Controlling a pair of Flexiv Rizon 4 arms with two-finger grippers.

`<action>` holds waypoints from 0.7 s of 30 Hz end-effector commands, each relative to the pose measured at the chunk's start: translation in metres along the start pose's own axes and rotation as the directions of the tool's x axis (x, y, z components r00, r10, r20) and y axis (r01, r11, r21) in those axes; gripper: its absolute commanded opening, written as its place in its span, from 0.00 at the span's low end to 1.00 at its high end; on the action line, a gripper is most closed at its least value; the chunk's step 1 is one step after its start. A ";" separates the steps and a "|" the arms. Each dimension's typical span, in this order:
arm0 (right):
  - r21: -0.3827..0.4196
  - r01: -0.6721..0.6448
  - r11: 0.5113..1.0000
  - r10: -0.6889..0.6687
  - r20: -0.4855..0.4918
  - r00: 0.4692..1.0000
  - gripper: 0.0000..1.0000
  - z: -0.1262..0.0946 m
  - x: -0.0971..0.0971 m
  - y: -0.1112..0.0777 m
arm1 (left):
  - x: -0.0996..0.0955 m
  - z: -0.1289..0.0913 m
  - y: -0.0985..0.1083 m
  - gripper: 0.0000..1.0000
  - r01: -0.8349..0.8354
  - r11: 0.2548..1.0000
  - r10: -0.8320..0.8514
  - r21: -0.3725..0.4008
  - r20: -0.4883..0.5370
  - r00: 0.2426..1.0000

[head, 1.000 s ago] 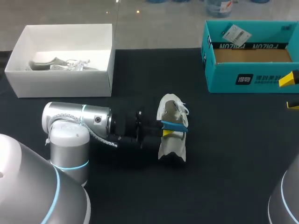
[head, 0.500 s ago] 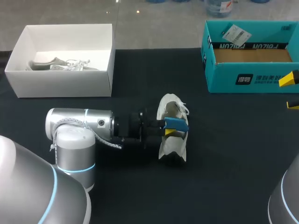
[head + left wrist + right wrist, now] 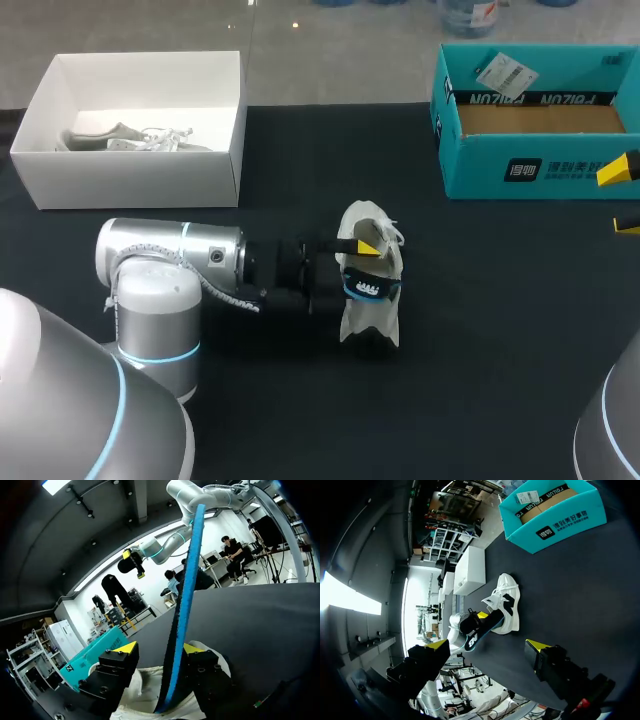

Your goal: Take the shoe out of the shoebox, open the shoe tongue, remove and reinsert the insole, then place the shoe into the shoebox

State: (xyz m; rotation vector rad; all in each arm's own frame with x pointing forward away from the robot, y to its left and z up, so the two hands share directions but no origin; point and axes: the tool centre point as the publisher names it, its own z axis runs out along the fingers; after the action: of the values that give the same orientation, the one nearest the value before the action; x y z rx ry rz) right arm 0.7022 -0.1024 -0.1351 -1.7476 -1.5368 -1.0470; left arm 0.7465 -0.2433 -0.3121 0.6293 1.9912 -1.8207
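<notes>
Sitting roughly in the middle of the black tabletop (image 3: 500, 330) was the white shoe (image 3: 370, 318), well apart from both boxes. The white shoebox (image 3: 140, 178) was at the back left with another pale shoe (image 3: 125, 137) lying inside it, and the teal shoebox (image 3: 540, 172) was at the back right. My left arm came in low from the left side, and the left fingers (image 3: 126, 648) were right over the shoe's opening. The blue insole (image 3: 184, 605) stood on edge between them, lower end down at the shoe and the rest sticking out ahead. From the left wrist view it leaned on one finger only. There was a clear gap to the other one with white shoe fabric showing through, so the fingers were spread and not actually pinching it. In the head view the insole showed as a dark curved strip with a blue edge across the shoe's middle. The right fingers (image 3: 436, 646) hung by the tabletop's right edge near the teal shoebox, spread wide with nothing between them.
</notes>
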 end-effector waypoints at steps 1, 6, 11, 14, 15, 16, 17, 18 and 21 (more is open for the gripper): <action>-0.002 -0.001 1.000 0.001 0.003 1.000 1.00 0.000 0.000 -0.002 | -0.002 -0.008 -0.010 0.52 -0.003 1.000 0.002 -0.005 -0.027 1.000; -0.002 -0.001 1.000 0.001 0.003 1.000 1.00 0.000 0.000 -0.002 | -0.001 -0.013 -0.024 0.49 -0.009 1.000 0.009 0.010 -0.042 0.999; -0.002 -0.001 1.000 0.001 0.003 1.000 1.00 0.000 0.000 -0.002 | -0.001 -0.013 -0.030 0.47 -0.019 1.000 0.020 0.018 -0.042 0.999; -0.002 -0.001 1.000 0.001 0.003 1.000 1.00 0.000 0.000 -0.002 | 0.002 -0.010 -0.031 0.23 -0.016 1.000 0.017 0.020 -0.049 0.999; -0.002 -0.001 1.000 0.001 0.003 1.000 1.00 0.000 0.000 -0.002 | 0.002 -0.010 -0.031 0.00 -0.016 1.000 0.017 0.021 -0.051 0.999; -0.002 -0.001 1.000 0.001 0.003 1.000 1.00 0.000 0.000 -0.002 | 0.003 -0.009 -0.031 0.00 -0.017 1.000 0.018 0.021 -0.053 0.998; -0.002 -0.001 1.000 0.001 0.003 1.000 1.00 0.000 0.000 -0.002 | 0.004 -0.009 -0.031 0.00 -0.017 1.000 0.018 0.022 -0.054 0.998; -0.002 -0.001 1.000 0.001 0.003 1.000 1.00 0.000 0.000 -0.002 | 0.004 -0.008 -0.030 0.00 -0.017 1.000 0.018 0.022 -0.054 0.998; -0.002 -0.001 1.000 0.001 0.003 1.000 1.00 0.000 0.000 -0.002 | 0.006 -0.007 -0.025 0.00 -0.010 1.000 0.011 0.015 -0.052 0.999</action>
State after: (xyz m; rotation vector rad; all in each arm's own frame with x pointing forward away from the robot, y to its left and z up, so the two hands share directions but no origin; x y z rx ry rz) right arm 0.7022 -0.1024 -0.1352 -1.7476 -1.5363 -1.0472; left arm 0.7270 -0.2346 -0.2901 0.7049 2.0039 -1.8350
